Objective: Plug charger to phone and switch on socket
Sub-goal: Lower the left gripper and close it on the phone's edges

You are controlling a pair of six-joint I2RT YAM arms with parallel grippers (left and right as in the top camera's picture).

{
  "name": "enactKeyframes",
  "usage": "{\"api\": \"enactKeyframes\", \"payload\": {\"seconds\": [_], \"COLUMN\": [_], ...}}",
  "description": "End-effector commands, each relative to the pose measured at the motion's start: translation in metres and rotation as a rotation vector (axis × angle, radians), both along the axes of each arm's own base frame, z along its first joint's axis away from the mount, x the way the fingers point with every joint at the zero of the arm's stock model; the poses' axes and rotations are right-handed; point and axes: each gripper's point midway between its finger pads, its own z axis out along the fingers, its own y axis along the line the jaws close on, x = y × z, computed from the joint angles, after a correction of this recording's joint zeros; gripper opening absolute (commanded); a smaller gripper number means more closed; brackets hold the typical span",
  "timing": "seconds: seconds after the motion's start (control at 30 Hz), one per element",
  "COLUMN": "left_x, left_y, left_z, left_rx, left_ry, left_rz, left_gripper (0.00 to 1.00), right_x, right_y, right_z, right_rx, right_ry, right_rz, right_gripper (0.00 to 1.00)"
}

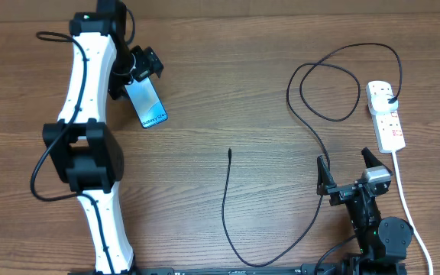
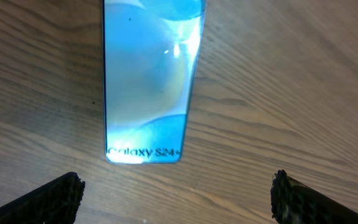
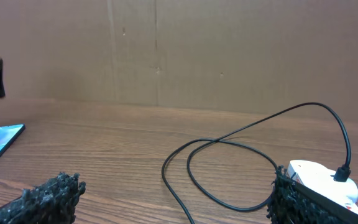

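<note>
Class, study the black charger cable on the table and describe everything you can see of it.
The charger is a long, thin black cable lying slack on the wooden table. Its plug sits in the white socket; from there it loops, sweeps toward the front edge and ends in a small connector tip lying free mid-table. Nothing grips it.

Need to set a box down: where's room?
Free: the centre, between the left arm and the charger tip; the far middle, between the phone and the charger loop. Crowded: the right, around the socket and right tool.
</note>
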Motion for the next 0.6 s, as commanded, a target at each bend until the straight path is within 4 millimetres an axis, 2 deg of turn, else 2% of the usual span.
{"api": "enactKeyframes", "payload": {"seconds": [0.0, 0.33, 0.57], "left_x": [0.005, 0.001, 0.004], "left_y": [-0.001, 0.005, 0.005], "left_z": [0.002, -0.009, -0.035], "left_rx": [0.032, 0.078, 0.076], "left_ry": [-0.013, 0.015, 0.053], "left_rz": [-0.03, -0.041, -0.049], "left_gripper": [1.0, 1.0, 1.0], "right_x": [0.0, 0.0, 0.0], "right_y": [0.001, 0.001, 0.001], "right_z": [-0.002, -0.002, -0.002], "right_rx": [-0.001, 0.0, 0.0], "right_ry": [-0.001, -0.001, -0.001], "right_rz": [0.001, 0.001, 0.001], "right_gripper": [1.0, 1.0, 1.0]}}
